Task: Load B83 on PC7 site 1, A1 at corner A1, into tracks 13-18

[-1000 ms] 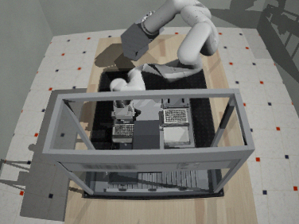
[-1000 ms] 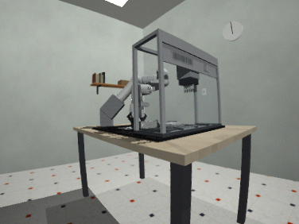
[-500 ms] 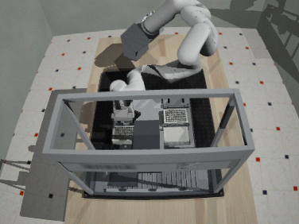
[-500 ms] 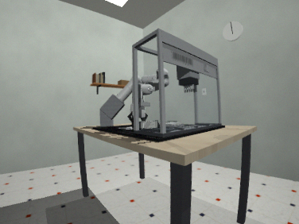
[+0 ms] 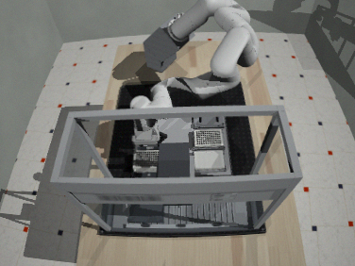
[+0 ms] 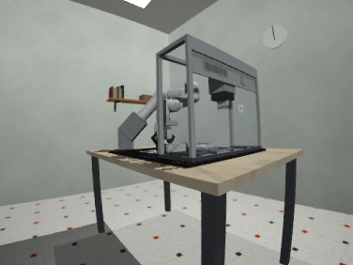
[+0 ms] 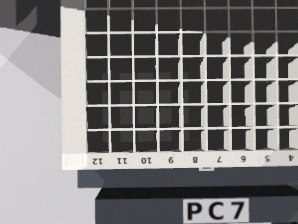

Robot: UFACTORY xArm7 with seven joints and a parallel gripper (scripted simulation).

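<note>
White-walled deep-well block B83 (image 7: 165, 85) fills our wrist view, sitting on carrier PC7 (image 7: 200, 200) beside the handle label at 6 o'clock. We hold our jaws down at the carrier's handle end, working it into the tracks, over the wooden counter (image 5: 278, 236).

Matt white plastic block B83 (image 7: 150, 90), pale wooden table (image 6: 221, 176).

Counter (image 6: 221, 180): light wood top on four dark legs, standing on a white tiled floor (image 6: 155, 235) with red and dark dots. Directly on the counter: a black deck tray (image 6: 207, 157) covering most of the top, with bare wood left around its edges, and the arm's grey base block (image 5: 162, 47) at the far edge. The grey frame (image 5: 175, 114) stands on the tray.
</note>
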